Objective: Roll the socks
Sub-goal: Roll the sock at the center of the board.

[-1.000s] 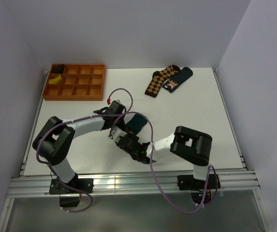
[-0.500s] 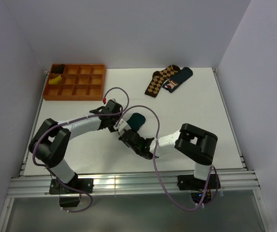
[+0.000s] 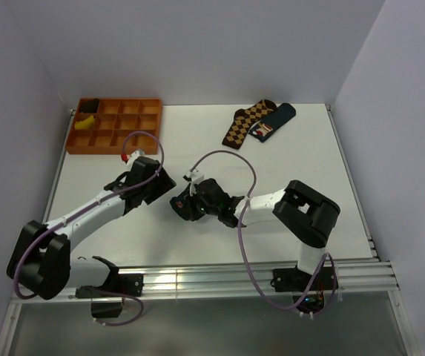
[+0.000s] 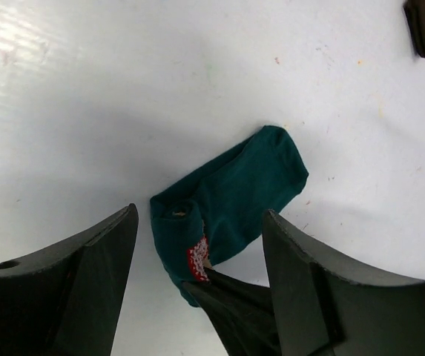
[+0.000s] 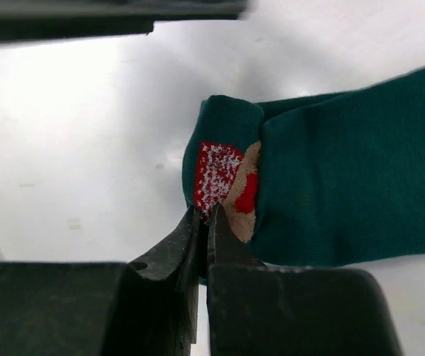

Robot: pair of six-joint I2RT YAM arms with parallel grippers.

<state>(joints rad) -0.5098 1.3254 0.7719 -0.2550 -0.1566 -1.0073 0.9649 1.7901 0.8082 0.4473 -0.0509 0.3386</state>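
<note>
The teal sock (image 4: 245,182) hangs from the right jaws over the white counter (image 4: 86,89), about in its middle, between the two arms. The right jaws are pressed together on the thin edge of its folded end, just under the red and beige patch (image 5: 223,178). The left jaws stand wide apart near it, pointing at it, and hold nothing.

I judge that the roll is only begun. To do it well, the right jaws should turn this end over itself toward the far end, slowly, so the fabric does not slip out. The left jaws should press the loose part down.

The fabric is a soft, matt, fine knit that looks stretchy. The counter is smooth and a little glossy, so the sock may slide. Whether a second sock lies under it I cannot tell.
</note>
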